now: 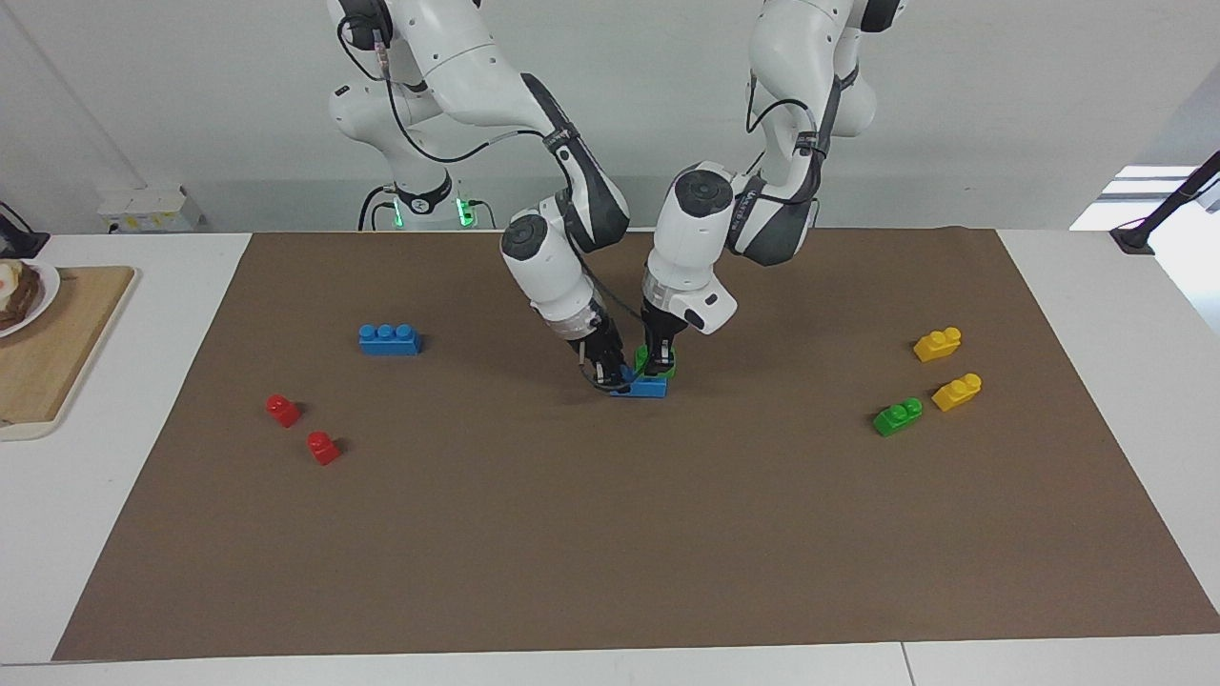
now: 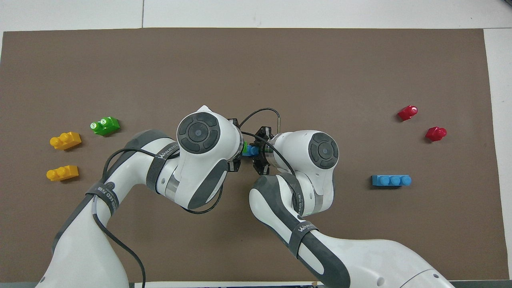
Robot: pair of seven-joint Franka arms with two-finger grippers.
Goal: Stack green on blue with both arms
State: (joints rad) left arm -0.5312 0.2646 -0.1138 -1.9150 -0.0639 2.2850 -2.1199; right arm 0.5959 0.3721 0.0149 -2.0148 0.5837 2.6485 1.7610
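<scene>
Closing in at mid-worktop, both arms have their tools down on one small stack: the right tool (image 1: 608,373) sits at the end of a blue brick (image 1: 644,388) that lies on the brown mat (image 1: 610,534), and its fingers look clamped on that brick's end, steadying it. The left tool (image 1: 658,359) comes straight down on a green brick (image 1: 656,360) with its fingers closed around it, and that green sits right on top of the blue, at the end toward the left arm. From overhead the wrists hide nearly everything, just a sliver of green (image 2: 243,147) and a bit of blue (image 2: 252,150) peeking between them. So my read: the placing is about done, green on blue, but whether the studs are pressed fully home I can't tell from here. What's left, as I judge it, is a firm seat if it needs one, then both tools letting go and lifting clear without dragging the stack. And there's a second pair untouched: the other blue (image 1: 389,339) lies alone toward the right arm's end, the other green (image 1: 898,417) toward the left arm's end beside two yellow bricks (image 1: 938,344). Two red bricks (image 1: 283,410) sit farther from the robots than that spare blue.
</scene>
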